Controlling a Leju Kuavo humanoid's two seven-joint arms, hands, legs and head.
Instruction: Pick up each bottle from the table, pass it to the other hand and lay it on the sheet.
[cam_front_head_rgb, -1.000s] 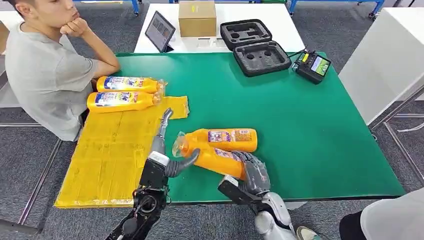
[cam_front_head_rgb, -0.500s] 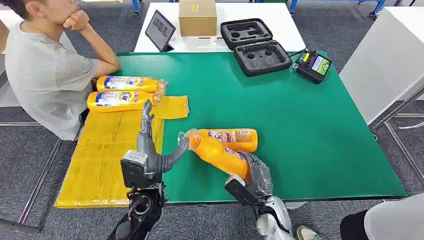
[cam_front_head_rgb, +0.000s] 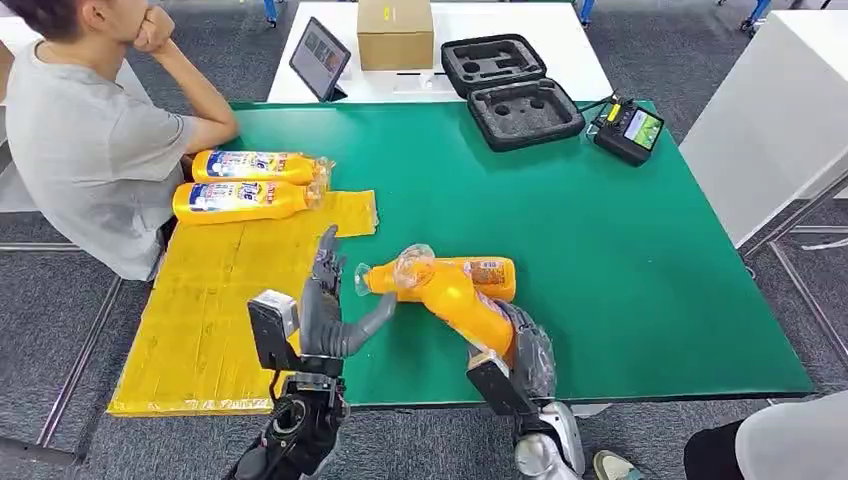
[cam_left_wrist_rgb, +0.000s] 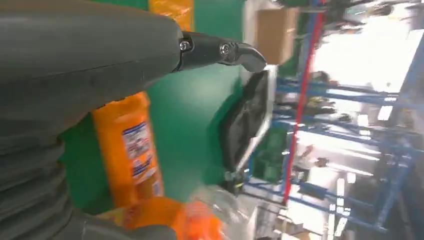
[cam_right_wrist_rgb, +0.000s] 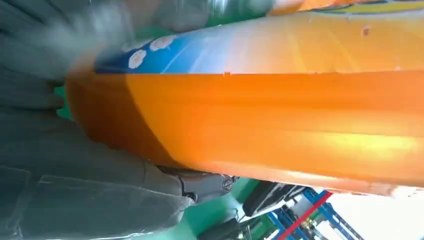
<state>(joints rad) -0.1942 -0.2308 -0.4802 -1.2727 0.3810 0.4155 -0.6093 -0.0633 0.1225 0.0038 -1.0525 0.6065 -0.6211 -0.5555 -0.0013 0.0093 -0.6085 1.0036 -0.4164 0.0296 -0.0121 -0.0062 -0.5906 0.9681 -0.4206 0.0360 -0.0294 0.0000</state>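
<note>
My right hand (cam_front_head_rgb: 518, 352) grips an orange bottle (cam_front_head_rgb: 455, 298) by its lower body and holds it tilted above the green table (cam_front_head_rgb: 620, 260), clear cap (cam_front_head_rgb: 413, 266) up and toward my left. In the right wrist view the orange bottle (cam_right_wrist_rgb: 280, 110) lies across the fingers (cam_right_wrist_rgb: 100, 175). My left hand (cam_front_head_rgb: 328, 300) stands open just left of the cap, thumb reaching toward it without touching. A second orange bottle (cam_front_head_rgb: 478, 272) lies on the table behind the held one, and shows as the lying bottle (cam_left_wrist_rgb: 131, 150) in the left wrist view. Two more bottles (cam_front_head_rgb: 255, 166) (cam_front_head_rgb: 238, 199) lie at the far end of the yellow sheet (cam_front_head_rgb: 210, 320).
A person (cam_front_head_rgb: 85, 140) sits at the table's left corner, elbow by the sheet's far end. At the back are a tablet (cam_front_head_rgb: 320, 60), a cardboard box (cam_front_head_rgb: 395, 35), an open black foam case (cam_front_head_rgb: 510, 90) and a handheld controller (cam_front_head_rgb: 625, 130). A white table (cam_front_head_rgb: 775, 110) stands right.
My right hand has raised the bottle off the table and tipped its cap upward. My left hand swung out over the sheet, then came back in beside the cap.
</note>
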